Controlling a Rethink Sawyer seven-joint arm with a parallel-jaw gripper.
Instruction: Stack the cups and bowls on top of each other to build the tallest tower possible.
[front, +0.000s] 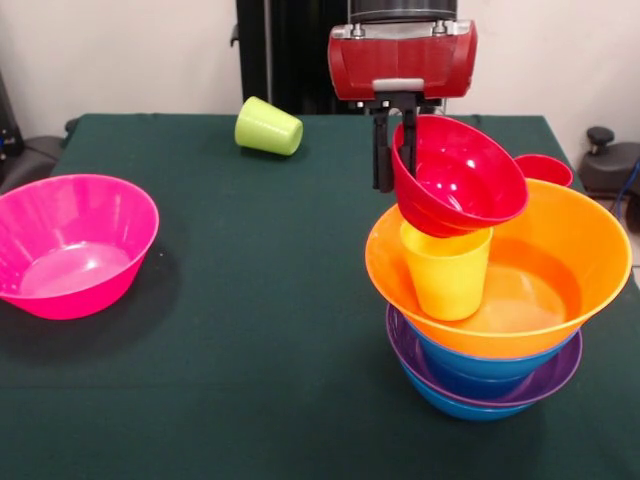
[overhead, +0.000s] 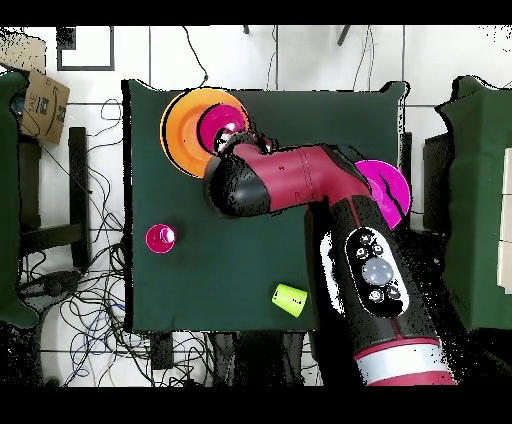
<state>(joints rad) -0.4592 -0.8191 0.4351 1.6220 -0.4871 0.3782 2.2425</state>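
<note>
The tower stands at the front right: a blue bowl (front: 470, 405), a purple bowl (front: 545, 385) and a second blue bowl (front: 480, 365) nested, with the wide orange bowl (front: 560, 250) on top. The yellow cup (front: 447, 270) stands upright in the orange bowl. My gripper (front: 396, 160) is shut on the rim of the small red bowl (front: 465, 175), which is tilted with its base on the yellow cup's mouth. The overhead view shows the red bowl (overhead: 222, 128) above the orange bowl (overhead: 180, 130). The translucent blue bowl is not in view.
The large pink bowl (front: 72, 243) sits at the left, partly under the arm in the overhead view (overhead: 390, 185). The lime green cup (front: 268, 127) lies on its side at the far middle. The red cup (front: 545, 168) stands behind the tower.
</note>
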